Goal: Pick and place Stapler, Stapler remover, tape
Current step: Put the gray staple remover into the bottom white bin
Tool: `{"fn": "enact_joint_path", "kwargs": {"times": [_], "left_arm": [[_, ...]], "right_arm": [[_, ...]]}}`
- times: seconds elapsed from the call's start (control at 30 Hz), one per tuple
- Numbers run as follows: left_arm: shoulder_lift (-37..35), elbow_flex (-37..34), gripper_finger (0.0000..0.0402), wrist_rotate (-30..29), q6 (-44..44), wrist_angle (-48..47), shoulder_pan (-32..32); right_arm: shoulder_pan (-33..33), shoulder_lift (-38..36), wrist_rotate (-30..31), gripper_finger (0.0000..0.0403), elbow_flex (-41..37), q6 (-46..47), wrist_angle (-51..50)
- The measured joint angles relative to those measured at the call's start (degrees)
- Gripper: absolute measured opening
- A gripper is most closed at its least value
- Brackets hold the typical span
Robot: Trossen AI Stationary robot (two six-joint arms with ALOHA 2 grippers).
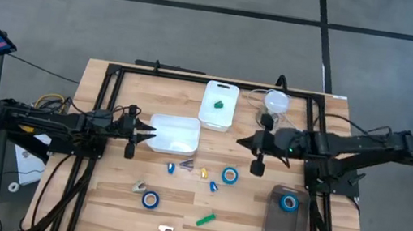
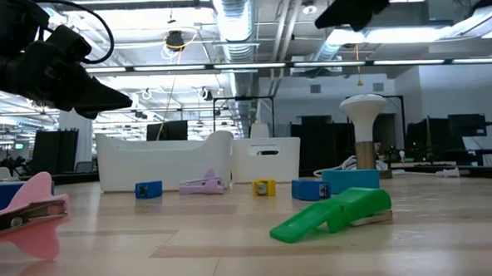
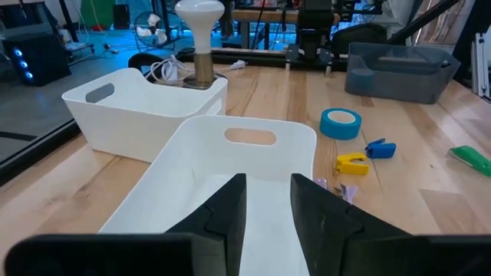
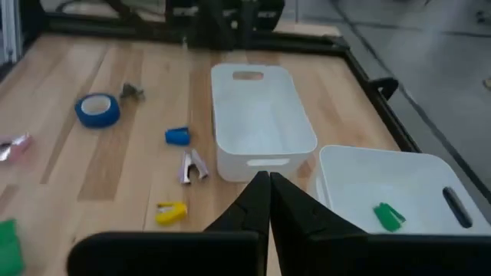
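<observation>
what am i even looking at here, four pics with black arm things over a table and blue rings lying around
It is a robot with two dark arms at a wooden table, filmed by four cameras at once. One looks straight down from above, one sits at table height, and one rides on each wrist, looking out past that arm's own fingers.

From above, the left gripper hangs by a white tub with its fingers slightly apart. The right gripper is shut, beside a second white tub that holds a small green item. Neither holds anything.

The blue rings are rolls of tape: one in the middle, one nearer the front and one inside a grey tray, at. A green stapler and several small coloured office pieces lie scattered between them.
</observation>
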Motion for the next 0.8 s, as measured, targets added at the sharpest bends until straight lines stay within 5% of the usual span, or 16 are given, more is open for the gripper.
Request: {"fn": "enact_joint_path", "kwargs": {"times": [0.47, 0.8], "left_arm": [[0.0, 0.0, 0.0095, 0.0, 0.0, 0.5, 0.0], [0.4, 1.5, 0.0076, 1.4, 0.0, -1.6, 0.0]], "right_arm": [[6.9, -2.1, 9.2, 0.0, -20.5, 4.5, 27.7], [8.8, -2.1, 15.0, 0.0, -25.5, 8.4, 34.1]]}}
